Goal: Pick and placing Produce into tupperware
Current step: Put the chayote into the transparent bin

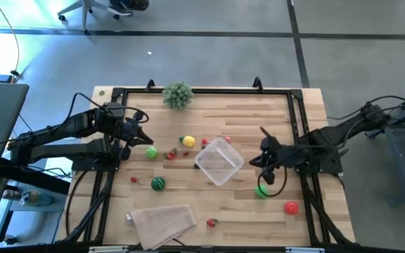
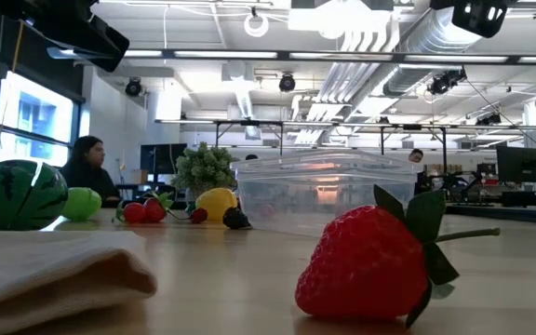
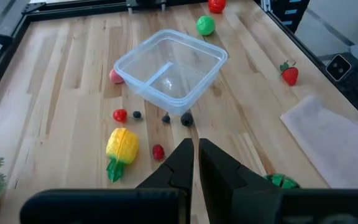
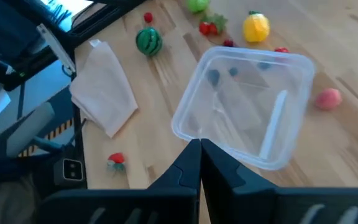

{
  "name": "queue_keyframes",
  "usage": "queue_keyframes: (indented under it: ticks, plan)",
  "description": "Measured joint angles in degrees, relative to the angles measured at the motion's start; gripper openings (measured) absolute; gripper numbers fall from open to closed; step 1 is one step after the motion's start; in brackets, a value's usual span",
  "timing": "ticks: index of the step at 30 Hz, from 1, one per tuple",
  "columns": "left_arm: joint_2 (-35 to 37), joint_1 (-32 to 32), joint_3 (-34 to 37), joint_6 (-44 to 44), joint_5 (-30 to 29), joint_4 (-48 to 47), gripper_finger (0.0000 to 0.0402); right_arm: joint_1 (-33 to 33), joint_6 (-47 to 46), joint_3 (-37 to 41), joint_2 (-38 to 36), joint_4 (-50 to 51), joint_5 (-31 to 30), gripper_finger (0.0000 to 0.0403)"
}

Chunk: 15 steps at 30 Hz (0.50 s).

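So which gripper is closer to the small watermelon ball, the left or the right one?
The left. The left gripper, shut, is a short way from the watermelon ball. The right gripper, also shut, is across the tupperware from it.

One clear tupperware [image 1: 219, 161] was counted on the table, with one folded beige cloth [image 1: 162, 222] and one bushy plant [image 1: 177, 95]. Larger produce: one striped watermelon ball [image 1: 158, 184], one yellow fruit [image 1: 187, 141], two green balls [image 1: 261, 190], one strawberry [image 1: 211, 223], one red tomato-like piece [image 1: 291, 207]. Small red and dark pieces could not be counted reliably.
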<state>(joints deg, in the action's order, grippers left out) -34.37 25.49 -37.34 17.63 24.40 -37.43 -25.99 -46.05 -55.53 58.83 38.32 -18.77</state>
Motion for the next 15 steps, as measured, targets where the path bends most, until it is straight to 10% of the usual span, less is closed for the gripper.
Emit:
queue_keyframes:
  ticks: [15]
  plan:
    - [0.0, 0.0, 0.0, 0.0, 0.0, 0.0, 0.0017, -9.2, -2.6, -8.5, 2.3, 2.8, -10.4, 0.0001]
